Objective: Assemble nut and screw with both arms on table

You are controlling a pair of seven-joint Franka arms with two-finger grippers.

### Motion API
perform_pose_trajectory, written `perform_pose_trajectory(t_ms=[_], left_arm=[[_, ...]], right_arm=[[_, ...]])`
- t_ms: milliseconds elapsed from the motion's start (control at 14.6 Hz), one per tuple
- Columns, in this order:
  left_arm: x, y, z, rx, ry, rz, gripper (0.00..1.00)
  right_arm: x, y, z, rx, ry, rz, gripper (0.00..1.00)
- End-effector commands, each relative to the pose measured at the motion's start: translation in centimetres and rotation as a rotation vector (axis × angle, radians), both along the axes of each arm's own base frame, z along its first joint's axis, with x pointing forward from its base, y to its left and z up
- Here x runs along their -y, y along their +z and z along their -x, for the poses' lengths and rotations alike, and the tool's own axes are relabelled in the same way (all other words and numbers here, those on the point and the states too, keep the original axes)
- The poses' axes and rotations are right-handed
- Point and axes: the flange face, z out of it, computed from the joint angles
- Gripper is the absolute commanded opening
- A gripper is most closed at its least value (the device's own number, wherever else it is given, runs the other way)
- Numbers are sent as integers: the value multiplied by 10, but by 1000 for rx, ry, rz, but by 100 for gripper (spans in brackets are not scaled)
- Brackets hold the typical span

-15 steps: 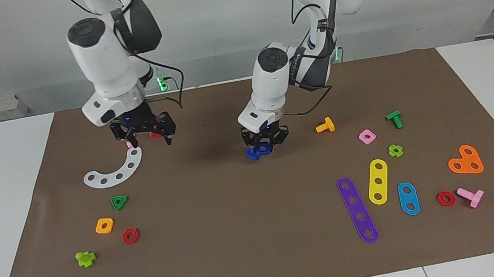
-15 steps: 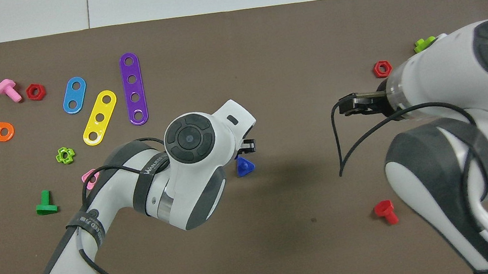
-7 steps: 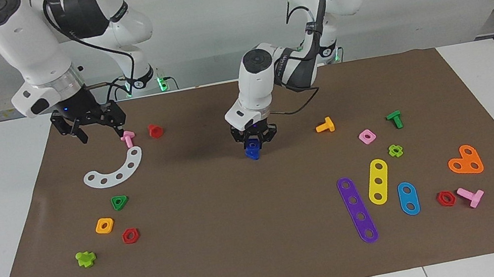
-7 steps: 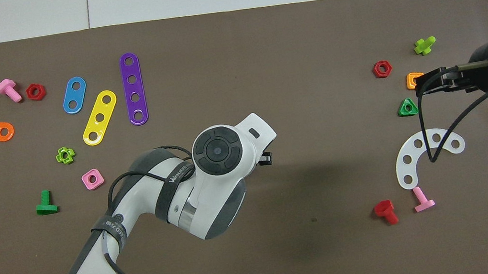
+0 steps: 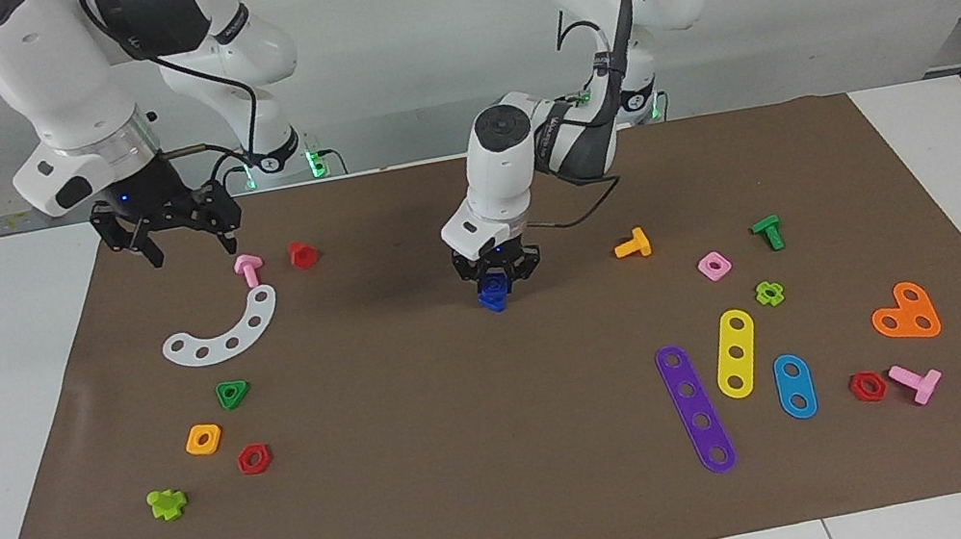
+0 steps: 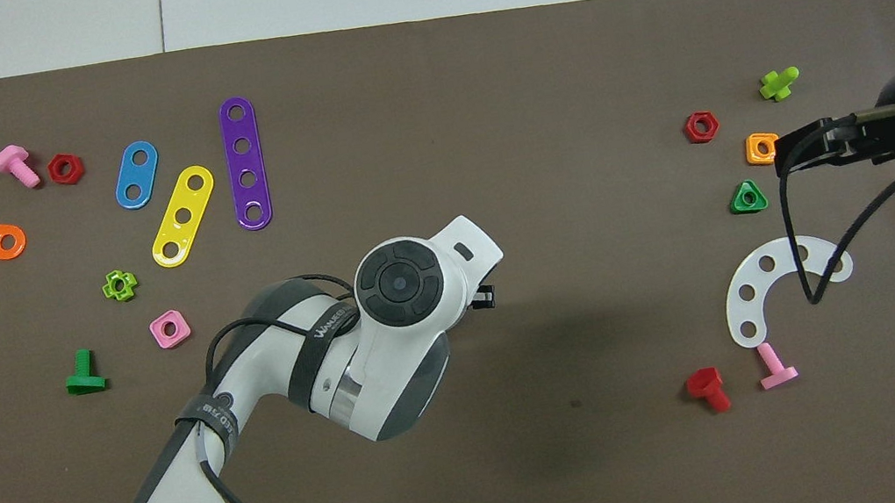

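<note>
two arms work over the surface (image 5: 22,385). the step looks like seating the nut (image 5: 495,284) squarely on the screw (image 5: 492,303) near the mat's middle, so the press should stay vertical. the left tool (image 5: 497,278) is clamped on the nut; the right tool (image 5: 184,249), raised over the mat's right-arm end, hangs wide and empty.

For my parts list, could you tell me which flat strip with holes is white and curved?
The white arc strip, lying beside the pink bolt; the others are coloured, and all but the bent orange one are straight.
</note>
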Motion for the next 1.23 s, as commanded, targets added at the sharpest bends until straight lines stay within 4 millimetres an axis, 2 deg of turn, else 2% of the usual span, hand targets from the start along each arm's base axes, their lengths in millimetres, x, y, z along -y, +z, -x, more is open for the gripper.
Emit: perform_pose_trajectory(t_ms=[0, 410, 547, 615, 683, 820, 1161], left_arm=[[0, -14, 8, 4, 1, -4, 0], [2, -24, 16, 26, -4, 12, 0], [2, -24, 16, 25, -3, 13, 36], [1, -23, 15, 26, -1, 12, 50], [2, -22, 15, 27, -2, 13, 66], [4, -15, 10, 35, 0, 20, 100], [12, 19, -20, 36, 12, 27, 100]], right_arm=[[-1, -11, 7, -5, 27, 14, 99], [-1, -10, 5, 2, 19, 13, 100], [-3, -10, 5, 9, 19, 16, 100], [-5, -8, 5, 13, 11, 21, 100], [-17, -8, 5, 14, 6, 23, 100], [-19, -6, 7, 13, -45, 53, 100], [-18, -1, 11, 13, -65, 50, 100]])
